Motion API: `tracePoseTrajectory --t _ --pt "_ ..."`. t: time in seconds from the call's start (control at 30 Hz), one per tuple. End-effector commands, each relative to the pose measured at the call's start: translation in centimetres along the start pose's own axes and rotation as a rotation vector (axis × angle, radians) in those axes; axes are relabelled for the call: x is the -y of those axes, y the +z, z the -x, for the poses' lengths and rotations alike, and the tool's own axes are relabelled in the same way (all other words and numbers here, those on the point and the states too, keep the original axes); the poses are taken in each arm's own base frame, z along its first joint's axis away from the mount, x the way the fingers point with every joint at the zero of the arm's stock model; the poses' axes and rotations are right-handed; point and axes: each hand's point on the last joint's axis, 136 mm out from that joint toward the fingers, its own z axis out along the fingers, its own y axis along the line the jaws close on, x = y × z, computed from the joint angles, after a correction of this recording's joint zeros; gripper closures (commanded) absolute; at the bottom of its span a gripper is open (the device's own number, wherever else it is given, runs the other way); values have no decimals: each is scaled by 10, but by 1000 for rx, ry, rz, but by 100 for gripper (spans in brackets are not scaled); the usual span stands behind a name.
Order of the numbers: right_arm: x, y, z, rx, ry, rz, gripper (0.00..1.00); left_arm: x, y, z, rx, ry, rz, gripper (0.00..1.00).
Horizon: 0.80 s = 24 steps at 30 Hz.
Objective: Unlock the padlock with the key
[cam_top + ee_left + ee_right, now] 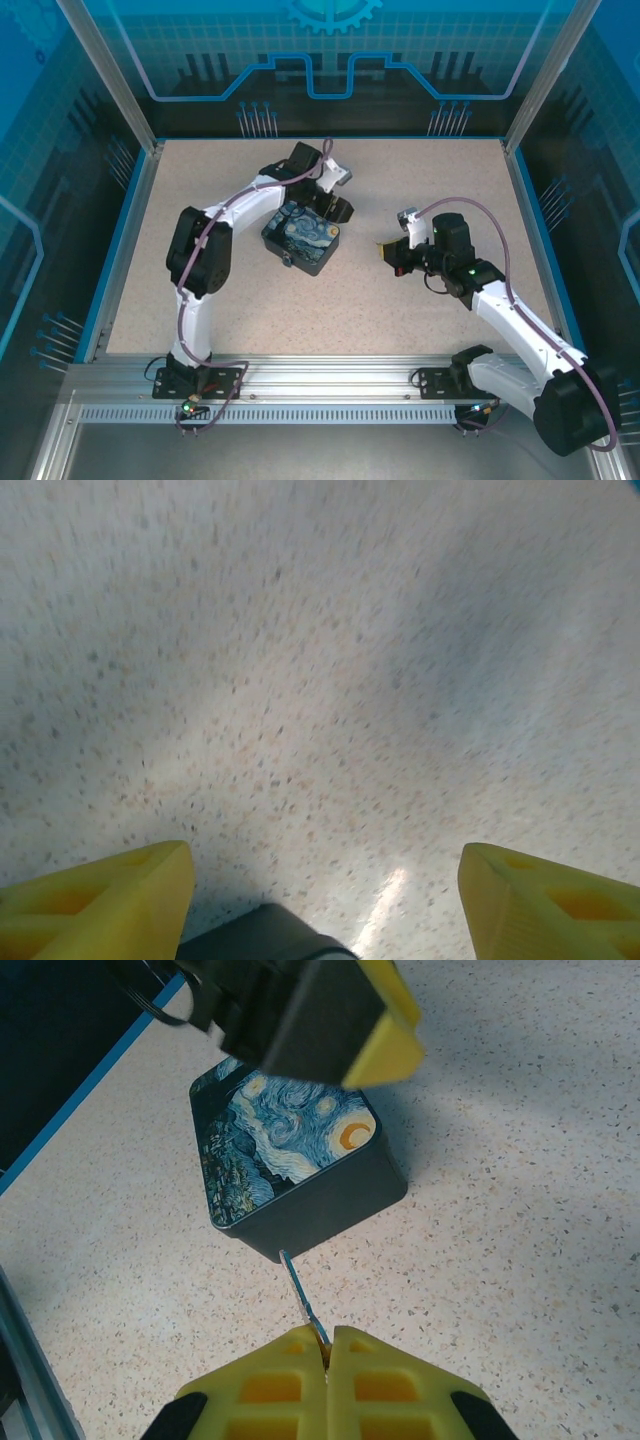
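The right gripper (326,1338), held well above the table, pinches the key (300,1295), its tip at the painted tin's (290,1160) facing corner, while the left gripper (325,858) (fingers spread, empty) hovers at the tin's far edge.

Key (299,1292) head hidden (inside right tool (328,1340)).

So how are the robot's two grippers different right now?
The right gripper has its jaws shut on the key, while the left gripper has its jaws wide apart. The right gripper points the key toward the near corner of the painted tin, while the left gripper sits at the tin's far side. Both are yellow-tipped.
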Motion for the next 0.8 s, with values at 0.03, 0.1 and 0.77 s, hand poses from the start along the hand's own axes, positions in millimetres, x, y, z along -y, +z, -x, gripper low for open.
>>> tracePoseTrajectory --t 0.03,0.1,0.77 --pt "5 3 -6 -19 47 -15 100 31 -60 54 206 49 -27 25" --pt "4 4 -6 -19 54 -7 100 33 -82 59 281 30 -15 24" --pt "-84 97 13 -124 154 283 100 -17 -173 -117 571 -542 138 12"
